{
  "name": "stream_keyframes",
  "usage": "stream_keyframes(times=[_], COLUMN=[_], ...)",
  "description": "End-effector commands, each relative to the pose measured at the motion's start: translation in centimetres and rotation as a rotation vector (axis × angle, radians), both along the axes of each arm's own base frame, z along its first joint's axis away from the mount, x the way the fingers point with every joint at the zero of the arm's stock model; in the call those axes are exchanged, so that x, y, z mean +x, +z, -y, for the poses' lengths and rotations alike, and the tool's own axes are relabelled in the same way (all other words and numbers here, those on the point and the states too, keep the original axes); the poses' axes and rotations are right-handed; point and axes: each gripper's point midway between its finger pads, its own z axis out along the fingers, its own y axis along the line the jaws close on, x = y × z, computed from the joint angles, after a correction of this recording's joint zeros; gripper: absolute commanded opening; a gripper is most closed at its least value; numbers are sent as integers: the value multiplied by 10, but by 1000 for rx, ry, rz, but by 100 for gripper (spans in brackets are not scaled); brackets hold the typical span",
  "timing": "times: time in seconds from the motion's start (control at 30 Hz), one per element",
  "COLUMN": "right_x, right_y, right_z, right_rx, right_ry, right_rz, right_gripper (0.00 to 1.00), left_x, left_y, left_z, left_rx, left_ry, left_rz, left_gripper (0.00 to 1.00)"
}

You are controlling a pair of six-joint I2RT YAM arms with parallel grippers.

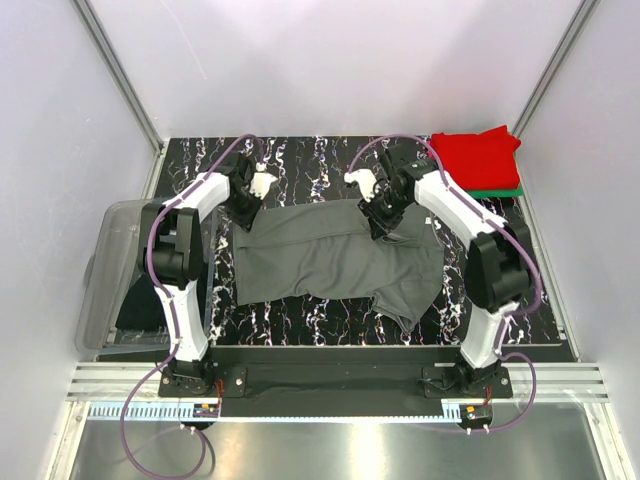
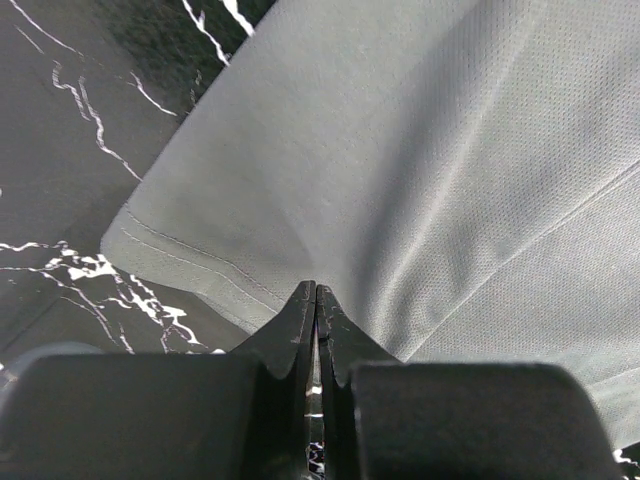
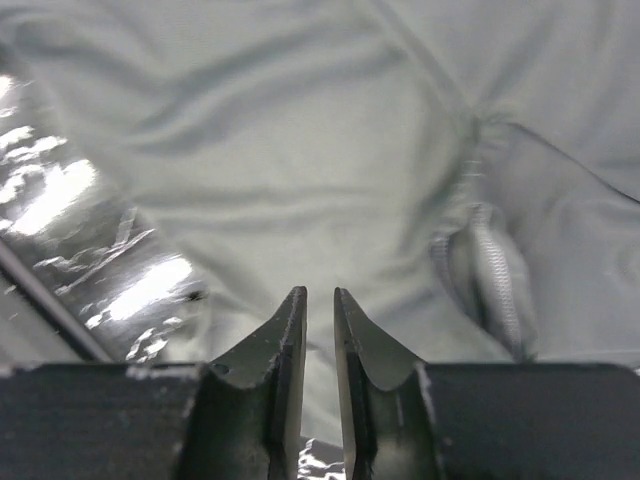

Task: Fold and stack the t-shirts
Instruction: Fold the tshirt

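Note:
A dark grey t-shirt (image 1: pixel 330 258) lies spread and rumpled across the middle of the black marbled table (image 1: pixel 300 160). My left gripper (image 1: pixel 243 213) is at the shirt's far left corner. In the left wrist view its jaws (image 2: pixel 316 290) are pressed together on the stitched hem of the shirt (image 2: pixel 400 150). My right gripper (image 1: pixel 380 225) is at the far right part of the shirt. In the right wrist view it (image 3: pixel 319 292) hangs well above the cloth (image 3: pixel 300 150) beside the ribbed collar (image 3: pixel 490 260), jaws a narrow gap apart. A folded red t-shirt (image 1: pixel 478 155) lies on a green one (image 1: pixel 503 190) at the far right corner.
A clear plastic tub (image 1: pixel 108 270) sits on the table's left side beside the left arm. White walls and metal posts close in the back and sides. Bare table (image 2: pixel 60 150) shows to the left of the shirt's hem.

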Motion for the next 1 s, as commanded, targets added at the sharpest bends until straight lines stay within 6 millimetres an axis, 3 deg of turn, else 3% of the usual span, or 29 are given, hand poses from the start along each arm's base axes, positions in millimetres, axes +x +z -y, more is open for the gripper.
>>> stream_keyframes(times=[0.0,0.13,0.23,0.4,0.53,0.7,0.8,0.83,0.97], right_x=[47,103,126,132,121,100,74,68,30], right_y=[-10,-11,-13,-39,-58,-55,-48,-35,-14], right_z=[23,39,47,46,45,44,42,39,23], right_rx=[-39,-38,-40,-51,-53,-60,-72,-66,-82], right_ry=[-82,-148,-166,-152,-157,-145,-113,-102,-33], right_rz=[53,111,136,96,34,7,-8,15,31], right_gripper=[23,22,22,22,22,22,21,21,21], left_x=[24,19,13,5,2,0,2,2,6], left_y=[21,21,18,20,20,20,19,19,19], left_z=[2,4,2,0,-2,-2,-1,-1,3], left_rx=[-14,-29,-22,-17,-10,-12,-18,-22,-45], left_ry=[3,15,19,19,23,24,22,23,27], left_rz=[91,77,63,63,62,67,71,72,87], left_gripper=[4,4,4,4,4,4,4,4,4])
